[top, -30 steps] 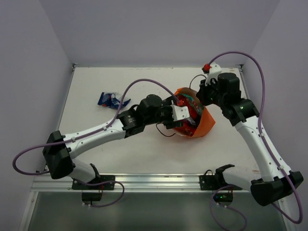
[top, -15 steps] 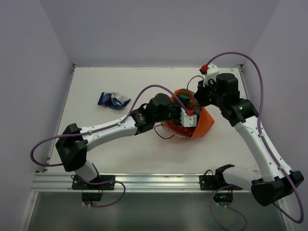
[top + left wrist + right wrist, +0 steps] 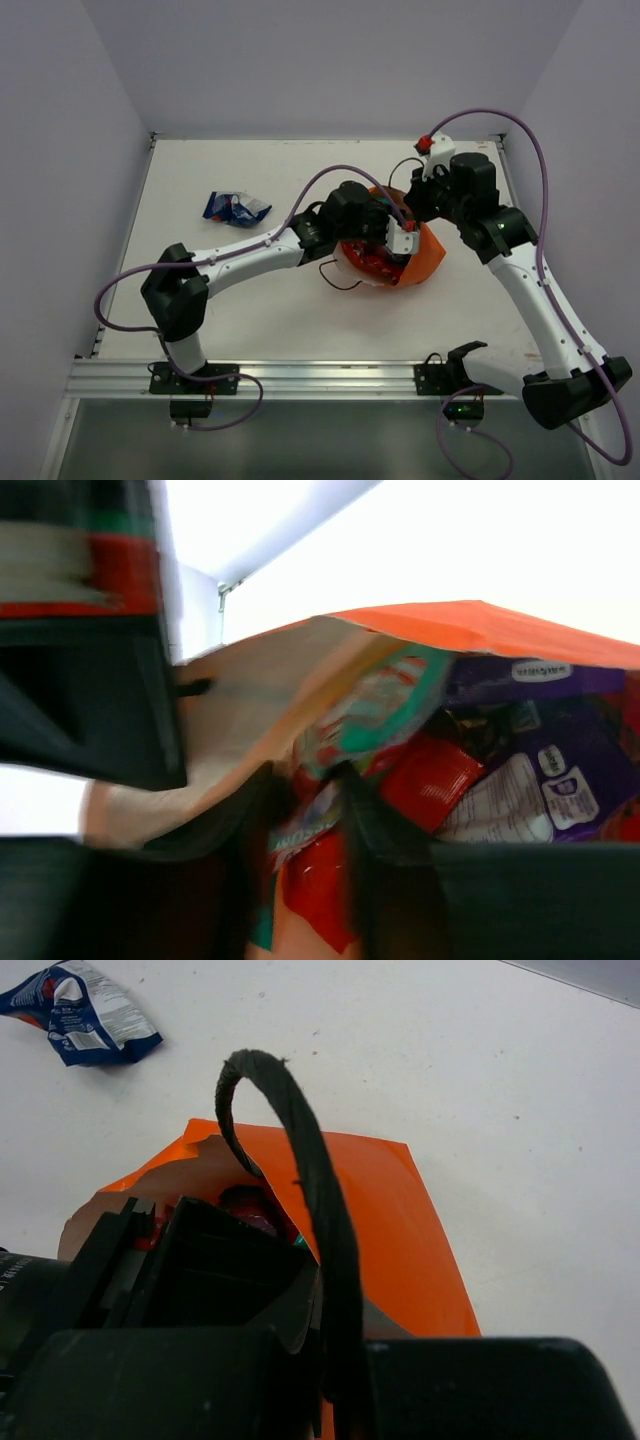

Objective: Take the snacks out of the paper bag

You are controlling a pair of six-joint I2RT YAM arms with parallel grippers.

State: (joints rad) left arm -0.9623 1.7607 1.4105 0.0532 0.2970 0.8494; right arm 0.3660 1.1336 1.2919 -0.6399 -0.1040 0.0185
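The orange paper bag point(image 3: 430, 258) lies on its side, mouth toward the left arm. My left gripper point(image 3: 402, 240) is inside the mouth. In the left wrist view its jaws point(image 3: 305, 825) are closing around a red and teal snack packet point(image 3: 320, 880). Deeper inside lie a teal packet point(image 3: 385, 695), a small red packet point(image 3: 430, 780) and a purple packet point(image 3: 575, 745). My right gripper point(image 3: 422, 203) holds the bag's far rim, shut on the dark cord handle point(image 3: 300, 1160) that runs between its fingers point(image 3: 340, 1350). A blue packet point(image 3: 235, 208) lies out on the table.
The blue packet point(image 3: 90, 1015) is at the table's back left, away from both arms. A loose cord handle point(image 3: 340, 280) trails from the bag's near side. Walls enclose the table on the left, back and right.
My left arm has pushed further right into the bag's mouth, and its jaws have narrowed around the red and teal packet. The right gripper and the bag have stayed in place.
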